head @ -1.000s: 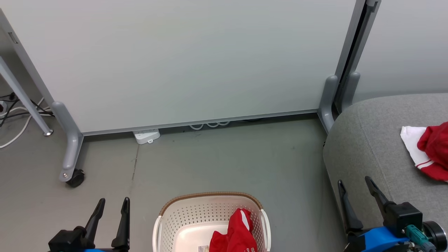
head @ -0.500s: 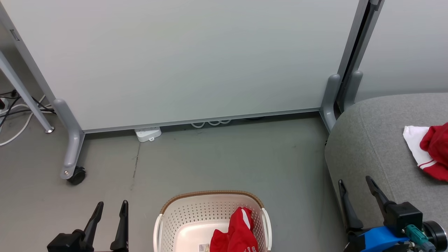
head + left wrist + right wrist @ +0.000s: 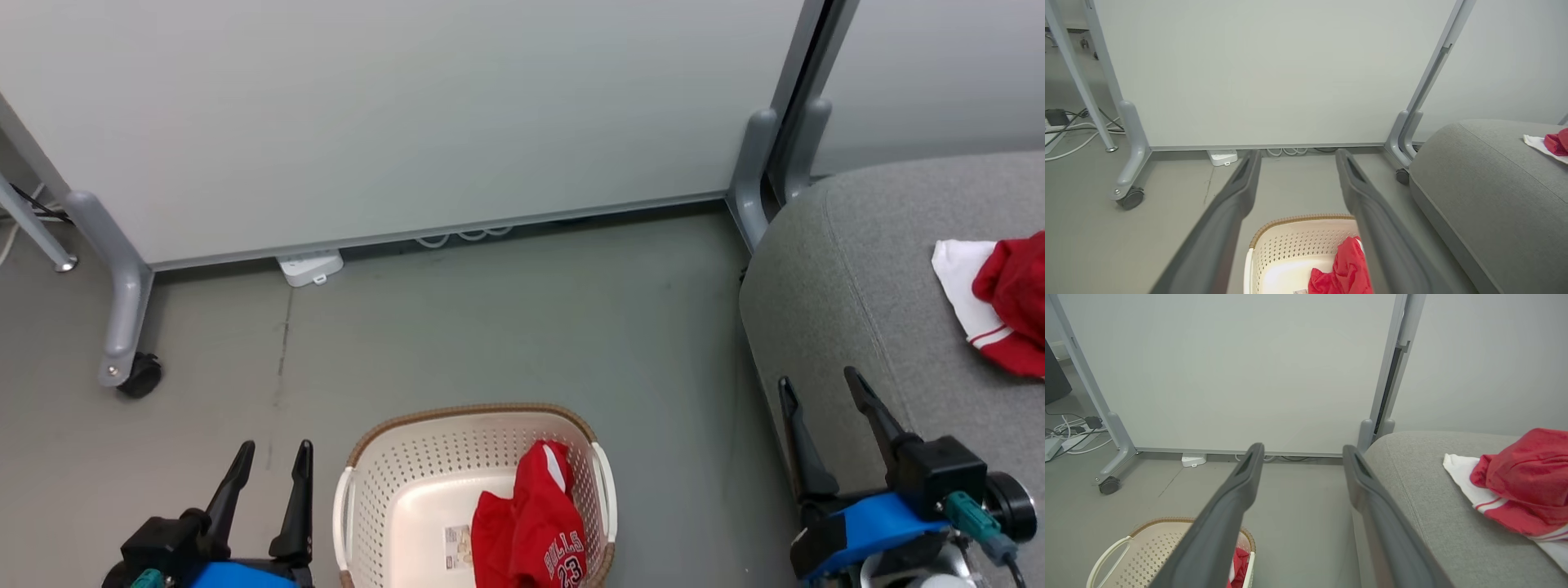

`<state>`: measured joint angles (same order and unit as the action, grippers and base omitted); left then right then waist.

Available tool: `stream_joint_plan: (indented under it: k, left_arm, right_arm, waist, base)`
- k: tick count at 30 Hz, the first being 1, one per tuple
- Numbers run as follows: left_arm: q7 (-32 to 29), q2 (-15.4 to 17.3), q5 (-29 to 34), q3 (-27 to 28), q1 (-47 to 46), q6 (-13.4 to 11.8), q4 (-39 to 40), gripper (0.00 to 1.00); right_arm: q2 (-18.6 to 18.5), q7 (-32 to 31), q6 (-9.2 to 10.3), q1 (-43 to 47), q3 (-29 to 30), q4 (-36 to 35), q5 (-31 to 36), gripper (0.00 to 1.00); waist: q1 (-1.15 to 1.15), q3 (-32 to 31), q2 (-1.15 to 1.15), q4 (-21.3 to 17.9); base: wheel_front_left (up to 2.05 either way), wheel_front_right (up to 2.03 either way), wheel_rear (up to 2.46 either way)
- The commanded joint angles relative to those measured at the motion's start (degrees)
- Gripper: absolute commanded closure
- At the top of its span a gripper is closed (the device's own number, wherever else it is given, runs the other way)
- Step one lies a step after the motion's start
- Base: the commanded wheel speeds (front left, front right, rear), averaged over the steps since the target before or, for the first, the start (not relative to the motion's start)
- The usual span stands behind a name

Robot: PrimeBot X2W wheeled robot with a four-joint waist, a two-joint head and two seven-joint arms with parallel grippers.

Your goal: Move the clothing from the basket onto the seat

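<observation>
Head camera is tipping downward; the whole view is sliding with it, and more of the basket (image 3: 424,461) is showing than a second back. The things themselves are not shifting, so I am reading this as the robot bending, not as anything being carried

Done so far, about half: the red-and-white garment (image 3: 992,306) is lying bunched on the seat (image 3: 857,269), out toward its right side, white panel and striped trim poking out from under the red heap

Left to do: the "BULLS 23" garment (image 3: 531,531) is sitting crumpled in the basket against its right wall, a label showing on the bottom beside it. The basket is standing on the floor (image 3: 490,310), near the seat's front corner but apart from it

Left end effector (image 3: 274,449) is hanging just left of the basket, fingers spread wide, gripping nothing

Right end effector (image 3: 818,380) is hanging at the seat's near edge, fingers likewise wide apart, nothing between them

Judging it is lining up for the second garment
</observation>
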<state>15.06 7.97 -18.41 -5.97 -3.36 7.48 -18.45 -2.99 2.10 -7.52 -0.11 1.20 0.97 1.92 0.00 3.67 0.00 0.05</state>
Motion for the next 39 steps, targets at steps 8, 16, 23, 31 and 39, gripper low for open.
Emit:
stream_joint_plan:
  k: [8, 16, 23, 31, 39]
  left_arm:
    - [0.17, 1.69, 0.3, -3.03, -8.67, 0.0, -0.44, 0.0]
    - [0.18, 4.06, -0.52, -9.17, -19.32, 0.0, -6.95, 0.0]
    - [0.17, 6.41, -1.54, -13.78, -26.17, 0.0, -16.94, 0.0]
    - [0.06, 8.7, -4.72, -16.51, -29.41, 0.0, -26.46, 0.0]
    - [-0.84, 9.96, -7.74, -17.52, -30.99, 0.0, -32.12, 0.0]
  right_arm:
    - [0.18, 1.29, 0.06, -8.97, -1.65, -2.66, 0.51, 0.0]
    - [0.19, 4.62, 0.06, -17.52, -4.32, -1.43, -1.51, 0.0]
    - [0.19, 7.8, 0.06, -21.92, -7.74, 1.28, -4.3, 0.0]
    - [0.2, 10.77, 0.06, -25.1, -12.15, 3.44, -8.02, 0.0]
    - [0.2, 12.16, 0.06, -25.3, -13.33, 4.58, -9.81, 0.0]
  waist:
    - [0.0, 16.21, 0.0, -8.25]
    - [0.0, 28.01, 0.0, -14.72]
    - [0.0, 34.38, 0.0, -19.36]
    - [0.0, 39.4, 0.0, -24.38]
    - [0.0, 42.61, 0.0, -26.28]
  base:
    - [0.0, 0.0, 0.0]
    - [0.0, 0.0, 0.0]
    - [0.0, 0.0, 0.0]
    - [0.0, 0.0, 0.0]
    - [0.0, 0.0, 0.0]
